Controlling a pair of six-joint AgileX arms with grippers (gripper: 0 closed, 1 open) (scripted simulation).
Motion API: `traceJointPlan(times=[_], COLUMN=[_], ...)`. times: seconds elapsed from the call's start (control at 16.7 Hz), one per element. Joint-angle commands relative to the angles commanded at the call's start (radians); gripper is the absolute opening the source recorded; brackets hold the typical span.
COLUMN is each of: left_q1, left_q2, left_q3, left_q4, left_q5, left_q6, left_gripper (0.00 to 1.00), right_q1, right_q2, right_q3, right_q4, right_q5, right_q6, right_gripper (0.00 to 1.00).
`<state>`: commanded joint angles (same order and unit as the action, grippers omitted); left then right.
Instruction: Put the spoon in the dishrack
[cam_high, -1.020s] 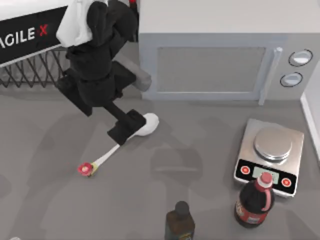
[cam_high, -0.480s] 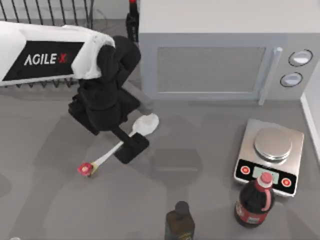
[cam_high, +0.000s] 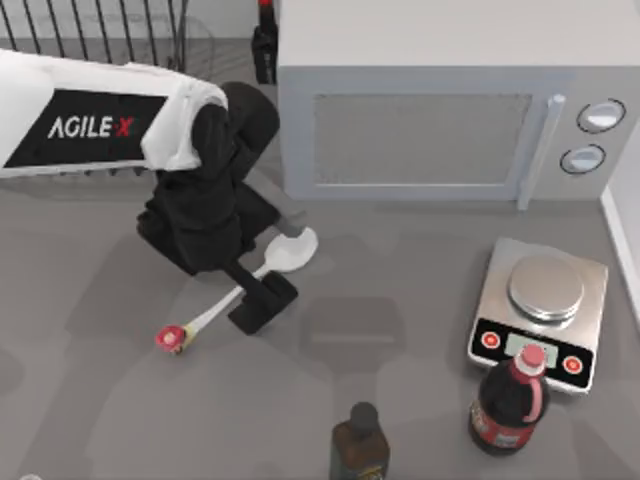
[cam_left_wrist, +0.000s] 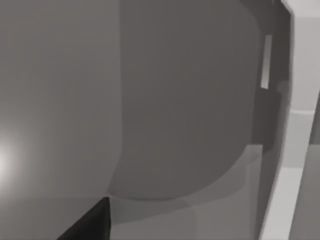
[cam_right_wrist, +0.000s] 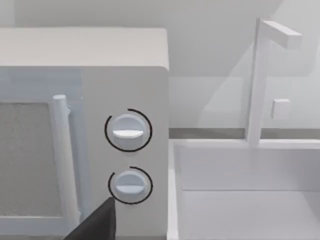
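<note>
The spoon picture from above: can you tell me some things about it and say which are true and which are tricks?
1. The spoon lies on the table. True.
2. The spoon sits inside the dishrack. False: the rack is behind it, apart from it.
3. The left end effector is at the spoon's handle. True.
4. The flower end points at the microwave. False: the bowl points there.
5. A bottle stands beside the scale. True.

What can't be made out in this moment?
- Left hand in the top view: its own black body covers the spoon handle's middle, so whether the fingers grip is unclear.
- Dishrack: cut off by the top edge, its lower part behind the left arm.
- Left wrist view: blurred grey surfaces, no spoon recognisable.
- Right hand: just a dark tip at the right wrist view's edge.
</note>
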<state>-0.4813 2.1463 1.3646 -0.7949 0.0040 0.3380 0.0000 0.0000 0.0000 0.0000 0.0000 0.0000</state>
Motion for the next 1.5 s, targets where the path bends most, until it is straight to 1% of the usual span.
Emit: traceJointPlan(times=[0.72, 0.78, 1.2, 1.26, 1.38, 1.5], left_q1=[0.0, 0.0, 0.0, 0.001, -0.001, -0.003], left_q2=[0.0, 0.0, 0.0, -0.05, -0.05, -0.052], left_q3=[0.0, 0.0, 0.0, 0.016, 0.03, 0.085], left_q4=[0.0, 0.0, 0.0, -0.025, -0.04, -0.097], left_q5=[0.0, 0.0, 0.0, 0.01, 0.01, 0.011], left_q6=[0.0, 0.0, 0.0, -0.005, -0.003, -0.002], left_gripper=[0.02, 0.0, 0.0, 0.0, 0.0, 0.0], right_q1=[0.0, 0.0, 0.0, 0.0, 0.0, 0.0], right_q2=[0.0, 0.0, 0.0, 0.0, 0.0, 0.0], right_q3=[0.0, 0.0, 0.0, 0.0, 0.0, 0.0], right_q4=[0.0, 0.0, 0.0, 0.0, 0.0, 0.0], right_q5=[0.0, 0.0, 0.0, 0.0, 0.0, 0.0], right_q6=[0.0, 0.0, 0.0, 0.0, 0.0, 0.0], right_gripper=[1.0, 1.0, 1.0, 1.0, 1.0, 1.0])
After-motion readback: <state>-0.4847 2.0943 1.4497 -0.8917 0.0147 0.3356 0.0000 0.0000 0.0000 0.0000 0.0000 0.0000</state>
